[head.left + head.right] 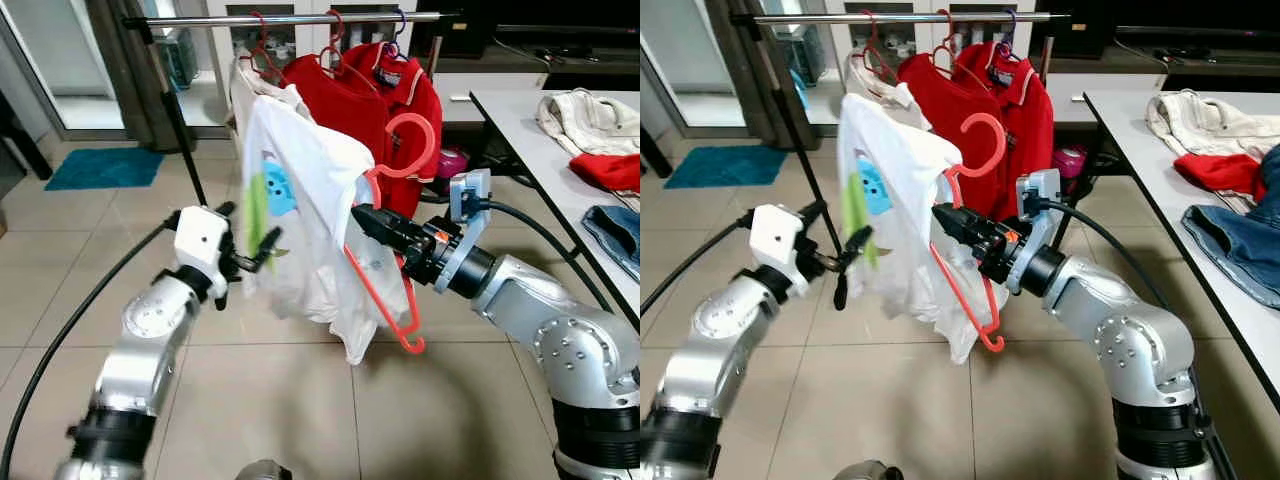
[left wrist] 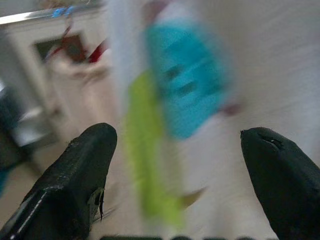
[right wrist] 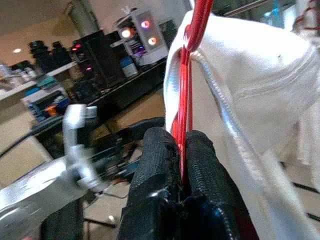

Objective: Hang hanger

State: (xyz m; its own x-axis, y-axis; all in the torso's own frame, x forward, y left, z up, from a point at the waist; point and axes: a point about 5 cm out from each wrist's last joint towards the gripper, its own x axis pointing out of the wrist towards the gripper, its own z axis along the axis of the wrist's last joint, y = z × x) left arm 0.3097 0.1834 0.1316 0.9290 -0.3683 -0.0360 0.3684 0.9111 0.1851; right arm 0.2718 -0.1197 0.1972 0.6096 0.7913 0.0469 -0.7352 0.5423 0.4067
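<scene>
A red plastic hanger (image 1: 402, 150) carries a white T-shirt (image 1: 305, 215) with a blue and green print. My right gripper (image 1: 368, 222) is shut on the hanger's red bar (image 3: 186, 125), holding it and the shirt up in front of the clothes rail (image 1: 300, 18). The hanger's hook points up, below the rail and apart from it. My left gripper (image 1: 268, 250) is open beside the shirt's printed side, its fingertips (image 2: 90, 150) spread just short of the fabric (image 2: 185, 85).
A red polo shirt (image 1: 375, 85) and a cream garment (image 1: 245, 75) hang on the rail. The rack's black leg (image 1: 185, 140) slants down at left. A white table (image 1: 560, 150) with clothes stands at right. A blue mat (image 1: 105, 168) lies on the tiled floor.
</scene>
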